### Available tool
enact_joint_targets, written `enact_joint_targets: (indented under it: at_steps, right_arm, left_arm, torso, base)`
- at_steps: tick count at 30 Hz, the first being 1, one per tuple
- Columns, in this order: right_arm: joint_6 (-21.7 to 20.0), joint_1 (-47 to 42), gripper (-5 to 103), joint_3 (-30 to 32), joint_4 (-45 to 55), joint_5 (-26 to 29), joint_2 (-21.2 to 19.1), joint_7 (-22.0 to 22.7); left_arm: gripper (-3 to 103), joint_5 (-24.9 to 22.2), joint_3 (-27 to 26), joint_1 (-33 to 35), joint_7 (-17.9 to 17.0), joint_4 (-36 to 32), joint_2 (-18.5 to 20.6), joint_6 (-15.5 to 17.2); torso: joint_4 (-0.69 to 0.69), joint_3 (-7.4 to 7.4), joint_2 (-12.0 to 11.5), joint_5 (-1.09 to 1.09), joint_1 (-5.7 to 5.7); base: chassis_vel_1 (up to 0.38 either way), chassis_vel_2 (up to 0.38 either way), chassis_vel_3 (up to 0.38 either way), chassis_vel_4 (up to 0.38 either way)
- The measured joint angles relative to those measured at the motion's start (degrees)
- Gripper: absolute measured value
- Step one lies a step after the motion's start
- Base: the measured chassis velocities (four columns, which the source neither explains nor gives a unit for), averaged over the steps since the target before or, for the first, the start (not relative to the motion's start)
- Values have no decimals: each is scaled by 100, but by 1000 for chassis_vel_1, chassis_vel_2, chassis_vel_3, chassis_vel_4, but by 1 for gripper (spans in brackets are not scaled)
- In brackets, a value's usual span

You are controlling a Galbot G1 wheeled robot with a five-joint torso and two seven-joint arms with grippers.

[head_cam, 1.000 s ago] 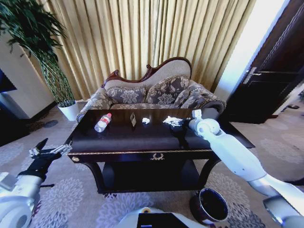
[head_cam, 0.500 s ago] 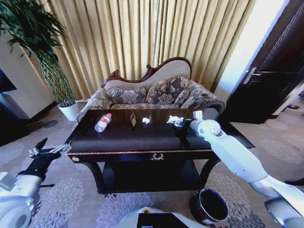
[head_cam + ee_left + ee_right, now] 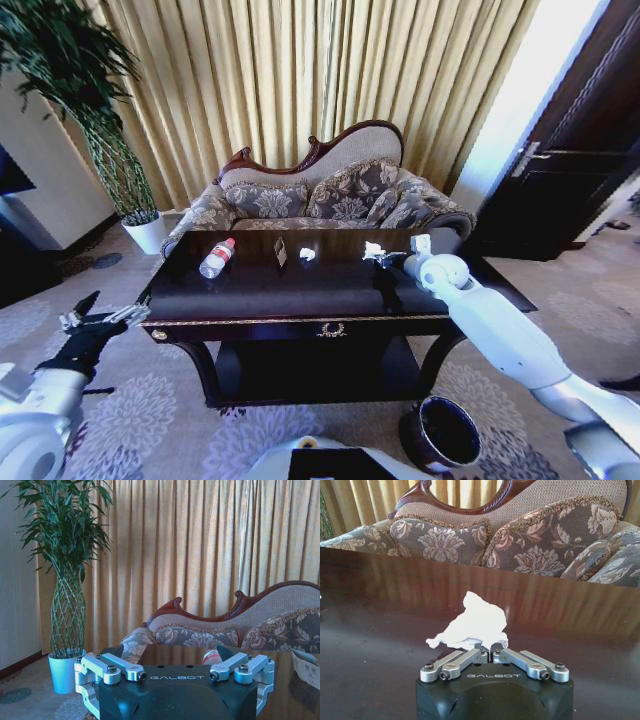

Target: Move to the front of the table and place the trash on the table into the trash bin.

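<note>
My arms are smooth glossy white shells with rounded joints. Each hand, my left hand (image 3: 170, 672) and right hand (image 3: 491, 655), has a black block body lettered GALBOT, with silver linkage bars fixed by dark screws.

table (image 3: 300, 290) front half bare | sofa (image 3: 330, 195) blocks rear

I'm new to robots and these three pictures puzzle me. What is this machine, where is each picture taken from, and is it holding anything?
It is a wheeled robot with two arms. The wide picture comes from its head camera; the other two from cameras on its wrists. On the dark table lie a plastic bottle, a small wrapper and a small paper wad. The right gripper is shut on a crumpled white paper. The left gripper is open, beside the table. The trash bin stands on the floor.
</note>
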Motion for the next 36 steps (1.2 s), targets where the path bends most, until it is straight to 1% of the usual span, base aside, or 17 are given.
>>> enact_joint_targets:
  at_steps: [6,11,12,13,14,16,17,18,19,21,23,24,26,27,28,30,36]
  right_arm:
    - [2,-122,0,108,122,25,-67,-4]
    - [388,-489,0,532,447,61,-104,71]
    - [505,-762,0,860,663,49,-108,120]
    - [505,-762,0,860,663,49,-108,120]
    - [602,-1009,0,1136,852,-13,-114,148]
    - [793,-1401,0,1538,1122,-223,-133,153]
    - [972,-1785,0,1926,1375,-458,-154,151]
    - [972,-1785,0,1926,1375,-458,-154,151]
    - [1144,-2159,0,2250,1630,-616,-156,150]
    - [1421,-2779,0,2770,2022,-700,-50,198]
    - [1526,-3136,0,3144,2308,-696,112,273]
    - [1526,-3136,0,3144,2308,-696,112,273]
    - [1561,-3462,0,3457,2578,-753,299,326]
    - [1562,-3681,0,3639,2749,-891,435,332]
    - [1562,-3681,0,3639,2749,-891,435,332]
    - [1564,-4060,0,3915,2986,-1096,619,319]
    - [1607,-4885,0,4504,3386,-1458,928,146]
  left_arm:
    - [100,-12,-5,-5,2,0,14,-6]
    - [100,-21,-13,-6,6,53,28,-97]
    - [100,-31,-21,-6,11,87,46,-112]
    - [100,-31,-21,-6,11,87,46,-112]
    - [100,-38,-24,-8,14,114,56,-124]
    - [100,-51,-25,-22,18,167,70,-136]
    - [100,-56,-25,-43,25,208,70,-147]
    - [100,-56,-25,-43,25,208,70,-147]
    - [100,-58,-19,-61,36,237,65,-153]
    - [100,-60,-9,-83,67,295,49,-175]
    - [100,-64,-8,-94,86,334,51,-209]
    - [100,-64,-8,-94,86,334,51,-209]
    - [100,-84,-18,-97,98,378,75,-243]
    - [100,-111,-40,-98,105,397,95,-255]
    - [100,-111,-40,-98,105,397,95,-255]
    - [100,-151,-67,-105,114,422,125,-263]
    - [100,-254,-144,-185,170,492,197,-264]
  torso:
    - [0,0,0,0,0]
    - [2,0,0,0,0]
    - [1,0,0,0,0]
    - [1,0,0,0,0]
    - [1,0,0,-1,0]
    - [0,0,0,1,0]
    - [-1,0,0,-1,0]
    - [-1,0,0,-1,0]
    - [-2,-1,0,-2,0]
    - [-2,0,0,1,0]
    - [-1,-1,0,0,0]
    - [-1,-1,0,0,0]
    - [1,-1,0,-1,0]
    - [1,-1,0,-1,0]
    - [1,-1,0,-1,0]
    - [1,0,0,0,0]
    - [0,-1,1,-1,-1]
  base:
    - [0,0,0,0]
    - [0,0,0,0]
    - [0,0,0,0]
    - [0,0,0,0]
    - [0,0,0,0]
    - [0,0,0,0]
    - [0,0,0,0]
    - [0,0,0,0]
    - [0,0,0,0]
    - [0,0,0,0]
    - [0,0,0,0]
    - [0,0,0,0]
    - [0,0,0,0]
    - [0,0,0,0]
    - [0,0,0,0]
    - [0,0,0,0]
    - [0,0,0,0]
